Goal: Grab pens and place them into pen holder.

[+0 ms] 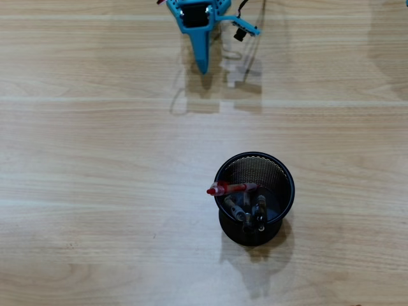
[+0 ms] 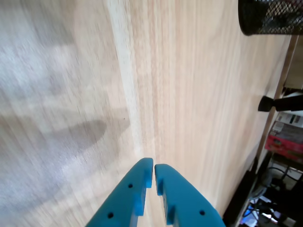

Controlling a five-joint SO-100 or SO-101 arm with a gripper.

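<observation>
4 pens (image 1: pixel 241 203) in 1 pen holder (image 1: pixel 285 173)

Lighting is bright and even in both views. In the overhead view, the pen holder (image 1: pixel 255 197) and gripper (image 1: pixel 203 69) cast soft shadows downward on the table (image 1: pixel 95 191). The wrist view shows motion blur, strongest at left.

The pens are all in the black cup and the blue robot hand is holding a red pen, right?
Not quite. The pens are in the black mesh pen holder, but the blue hand holds nothing: the wrist view shows its fingers closed together with only bare table beneath. The red pen lies tilted inside the holder, its tip over the rim, as the overhead view shows.
</observation>
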